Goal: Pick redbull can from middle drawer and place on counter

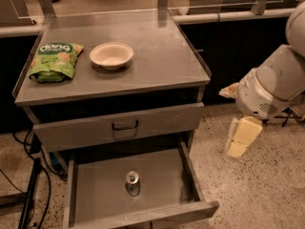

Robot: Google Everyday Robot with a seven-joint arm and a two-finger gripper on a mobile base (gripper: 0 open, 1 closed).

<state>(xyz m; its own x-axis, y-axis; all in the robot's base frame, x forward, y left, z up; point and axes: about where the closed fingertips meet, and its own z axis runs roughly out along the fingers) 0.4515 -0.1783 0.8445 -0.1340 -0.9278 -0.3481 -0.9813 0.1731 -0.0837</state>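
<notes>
The redbull can stands upright on the floor of the open middle drawer, near its centre, its silver top with pull tab facing up. The counter is the flat steel top of the cabinet above. My gripper, cream-coloured, hangs below the white arm to the right of the cabinet. It is outside the drawer, over the speckled floor, about level with the drawer's right wall and well apart from the can.
A green snack bag and a white bowl lie on the counter's left half. A shut upper drawer with a black handle sits above the open one. Black cables run down the cabinet's left side.
</notes>
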